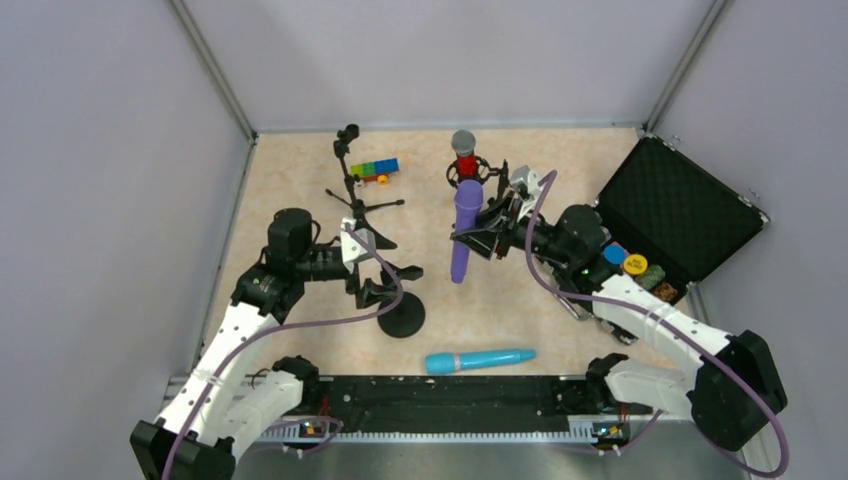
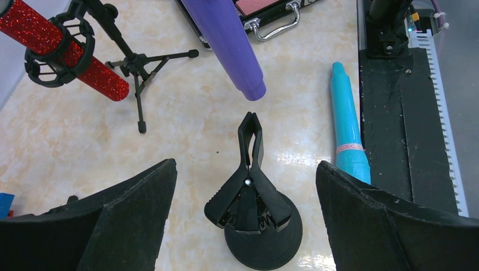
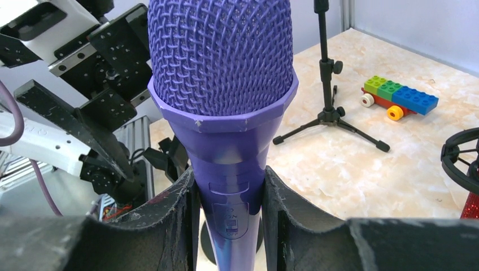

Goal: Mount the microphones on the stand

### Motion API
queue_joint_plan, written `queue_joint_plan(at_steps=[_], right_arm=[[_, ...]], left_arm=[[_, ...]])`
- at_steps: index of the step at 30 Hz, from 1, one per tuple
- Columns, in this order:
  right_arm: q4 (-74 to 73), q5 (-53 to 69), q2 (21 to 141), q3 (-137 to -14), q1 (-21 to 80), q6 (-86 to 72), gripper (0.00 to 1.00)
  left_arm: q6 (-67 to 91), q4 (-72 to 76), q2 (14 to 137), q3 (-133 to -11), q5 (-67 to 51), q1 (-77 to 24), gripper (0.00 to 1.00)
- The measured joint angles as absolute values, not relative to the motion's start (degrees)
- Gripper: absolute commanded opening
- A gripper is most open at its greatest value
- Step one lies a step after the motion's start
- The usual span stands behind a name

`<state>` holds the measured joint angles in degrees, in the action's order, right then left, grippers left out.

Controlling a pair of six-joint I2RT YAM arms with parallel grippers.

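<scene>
My right gripper (image 1: 480, 232) is shut on the all-purple microphone (image 1: 464, 228), holding it upright above the table; in the right wrist view both fingers (image 3: 169, 226) clamp its handle (image 3: 229, 169) just below the mesh head. The round-base stand (image 1: 402, 317) with a black spring clip (image 2: 249, 169) stands between the arms. My left gripper (image 1: 375, 283) is open, its jaws (image 2: 245, 165) wide on either side of that clip without touching it. The glittery red microphone (image 1: 464, 160) sits in a ring mount on a tripod (image 2: 59, 51). The light-blue microphone (image 1: 480, 360) lies on the table (image 2: 347, 130).
A second tripod stand (image 1: 352, 190) with an unfilled clip stands at the back left, a toy brick car (image 1: 375, 170) behind it. An open black case (image 1: 675, 215) with small items lies at the right. A black rail (image 1: 450, 400) runs along the near edge.
</scene>
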<state>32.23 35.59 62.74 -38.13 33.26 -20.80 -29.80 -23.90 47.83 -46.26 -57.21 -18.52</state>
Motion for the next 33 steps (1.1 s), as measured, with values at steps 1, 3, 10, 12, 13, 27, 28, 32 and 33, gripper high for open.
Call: queue_joint_plan(at_steps=[1,3,10,12,13,27,28,32,33], right_arm=[[32.62,35.64,62.94,-38.13,33.41,-20.53,0.0],[33.74,35.62,63.48,-38.09,33.82,-20.1,0.0],[36.64,35.62,65.69,-37.87,36.49,-18.46,0.0],[37.39,35.62,66.02,-37.87,37.3,-17.93,0.0],[37.82,35.53,66.06,-37.87,37.63,-17.74,0.0],[44.38,34.17,67.13,-37.87,41.63,-16.01,0.0],[44.51,34.11,67.2,-37.87,41.76,-15.97,0.0],[44.66,34.0,67.22,-37.87,42.0,-15.55,0.0],[44.66,33.98,67.22,-37.87,42.02,-15.55,0.0]], left_arm=[[-30.37,-24.36,48.23,-46.26,-57.36,-18.37,0.96],[-31.24,-24.91,48.66,-46.26,-57.63,-18.09,0.96],[-32.77,-25.36,48.75,-46.26,-57.6,-17.78,0.95],[-32.97,-25.45,48.75,-46.26,-57.6,-17.76,0.94],[-33.01,-25.58,48.77,-46.26,-57.6,-17.76,0.93],[-33.21,-26.79,48.93,-44.6,-57.58,-17.72,0.89],[-33.19,-26.81,48.93,-44.38,-57.6,-17.72,0.88],[-32.95,-26.44,49.36,-44.05,-57.6,-17.72,0.86],[-32.84,-26.2,49.6,-44.01,-57.6,-17.72,0.85]])
